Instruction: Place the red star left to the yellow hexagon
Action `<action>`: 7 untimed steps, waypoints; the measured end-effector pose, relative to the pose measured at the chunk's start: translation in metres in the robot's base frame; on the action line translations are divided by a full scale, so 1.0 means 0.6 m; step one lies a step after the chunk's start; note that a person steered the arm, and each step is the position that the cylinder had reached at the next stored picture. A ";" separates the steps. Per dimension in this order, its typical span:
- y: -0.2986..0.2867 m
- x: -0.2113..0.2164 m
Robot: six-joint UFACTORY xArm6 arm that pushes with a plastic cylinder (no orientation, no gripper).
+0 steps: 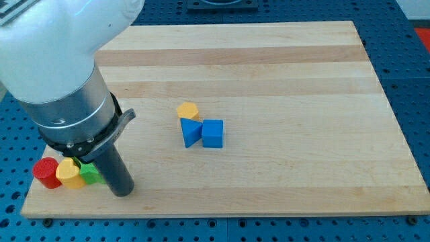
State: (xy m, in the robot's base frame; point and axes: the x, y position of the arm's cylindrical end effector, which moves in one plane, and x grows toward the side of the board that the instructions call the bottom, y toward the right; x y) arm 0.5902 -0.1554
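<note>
The yellow hexagon lies near the middle of the wooden board. No star-shaped red block shows; the arm hides part of the board's left side. A red block that looks round sits at the view's bottom left corner. My tip rests on the board at the bottom left, just right of a green block and far left of and below the hexagon.
A yellow heart-like block sits between the red and green blocks. A blue triangle and a blue cube lie side by side just below the hexagon, the triangle touching it.
</note>
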 end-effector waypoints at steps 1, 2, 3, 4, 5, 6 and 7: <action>-0.063 0.047; -0.073 0.047; -0.154 0.045; -0.248 0.044; -0.247 0.041; -0.247 0.041; -0.247 0.041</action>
State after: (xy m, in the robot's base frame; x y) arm 0.6150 -0.3033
